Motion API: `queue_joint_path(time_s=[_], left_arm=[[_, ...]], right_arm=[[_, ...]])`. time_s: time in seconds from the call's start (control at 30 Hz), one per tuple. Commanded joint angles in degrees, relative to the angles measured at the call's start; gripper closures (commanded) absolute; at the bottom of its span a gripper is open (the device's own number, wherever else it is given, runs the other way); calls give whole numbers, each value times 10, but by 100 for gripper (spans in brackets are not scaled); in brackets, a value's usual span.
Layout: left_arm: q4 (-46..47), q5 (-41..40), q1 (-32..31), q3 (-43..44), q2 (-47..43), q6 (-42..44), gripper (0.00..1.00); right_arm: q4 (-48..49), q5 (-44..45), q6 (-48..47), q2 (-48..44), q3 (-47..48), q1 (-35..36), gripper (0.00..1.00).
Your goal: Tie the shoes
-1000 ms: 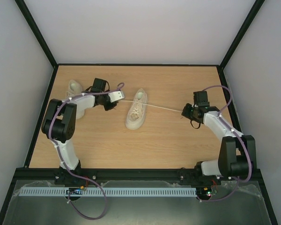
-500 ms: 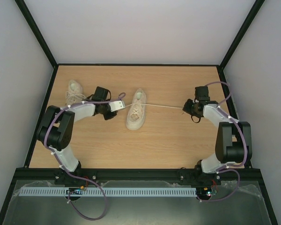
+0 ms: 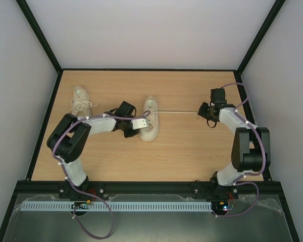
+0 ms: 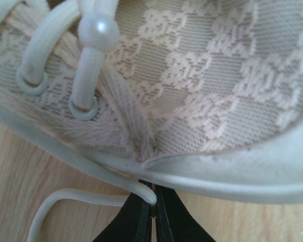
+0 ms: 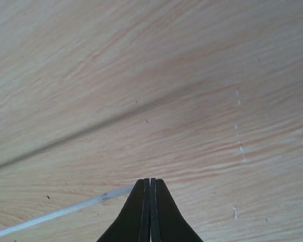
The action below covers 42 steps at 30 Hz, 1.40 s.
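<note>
step: drawing out laces of middle shoe [image 3: 150,120], at table [image 3: 192,156] centre; other shoe [image 3: 81,100] lies far-left, apart from both tools | left tool [image 4: 152,204]: fully closed, pinching lace end [image 4: 101,195] beside the sole | right tool [image 5: 150,186]: fully closed, clamping long lace [image 5: 60,213] stretched rightward | next: likely cross both strands over the tongue, without slack
</note>
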Motion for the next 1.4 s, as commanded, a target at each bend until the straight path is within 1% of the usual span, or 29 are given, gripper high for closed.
queue_joint_path(time_s=[0.0,0.13,0.33,0.43,0.6,0.83,0.93,1.03,1.17,1.23,1.37], left_arm=[[-28,54,-25,-1,-7,-26,98],[-23,56,-18,9,-8,-36,98],[-25,49,54,27,-8,-40,98],[-25,35,84,29,4,-43,97],[-27,32,128,32,13,-53,98],[-14,16,160,34,16,-50,98],[-13,15,167,36,11,-49,97],[-17,32,166,40,1,-54,98],[-39,65,153,56,-20,-63,98],[-50,83,133,58,-38,-65,98],[-86,112,92,82,-68,-76,97]], right_arm=[[-31,14,-10,19,31,-7,99],[-33,2,-7,15,19,-7,99],[-29,22,-14,-5,-25,-12,99],[-17,5,-7,-6,-44,-37,99],[-13,16,-8,-6,-46,-41,99],[-8,18,-7,15,-47,-50,99],[-7,19,-8,13,-49,-55,99],[-8,14,-6,11,-52,-55,99],[-5,-24,-3,2,-65,-51,99],[-6,-33,-4,-14,-74,-24,99],[-23,-24,1,-55,-86,69,99]])
